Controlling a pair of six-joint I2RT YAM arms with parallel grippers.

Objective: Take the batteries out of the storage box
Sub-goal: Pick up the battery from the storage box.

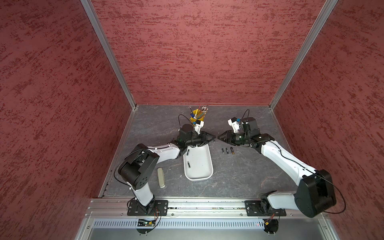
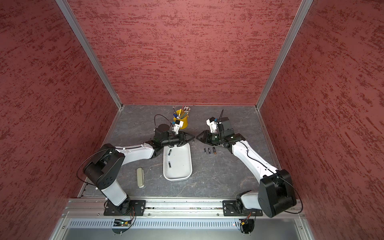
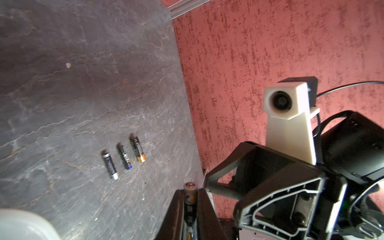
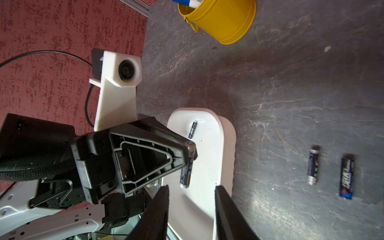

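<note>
Looking down in both top views, the white storage box (image 1: 201, 166), a shallow smooth plastic tray with rounded corners, lies on the dark, veined, stone-look table (image 1: 239, 176). Inside it a slim black battery (image 1: 188, 153) lies near the far left corner and a second battery (image 1: 189, 164) lies by the left wall. Three more batteries (image 1: 227, 150) lie side by side on the table right of the box. The left hand (image 1: 214, 138) and right hand (image 1: 217, 137) point tip to tip, just apart, beside the box's far right corner. A yellow cup (image 1: 197, 119) of pencils stands behind, and a rounded beige case (image 1: 161, 177) lies left of the box.

From the left wrist, dark fingers (image 3: 206, 216) are pinched tight on a held battery (image 3: 190, 196), its grey cap poking out. The table's three cylinders show silver, blue-red and copper ends.

From the right wrist, the right hand's flat fingers (image 4: 158, 214) stand partly apart with nothing between them. The held battery (image 4: 186, 174) juts from the left hand (image 4: 190, 152), a ribbed triangular frame, in front of the glossy box, where one battery (image 4: 192, 129) shows.
</note>
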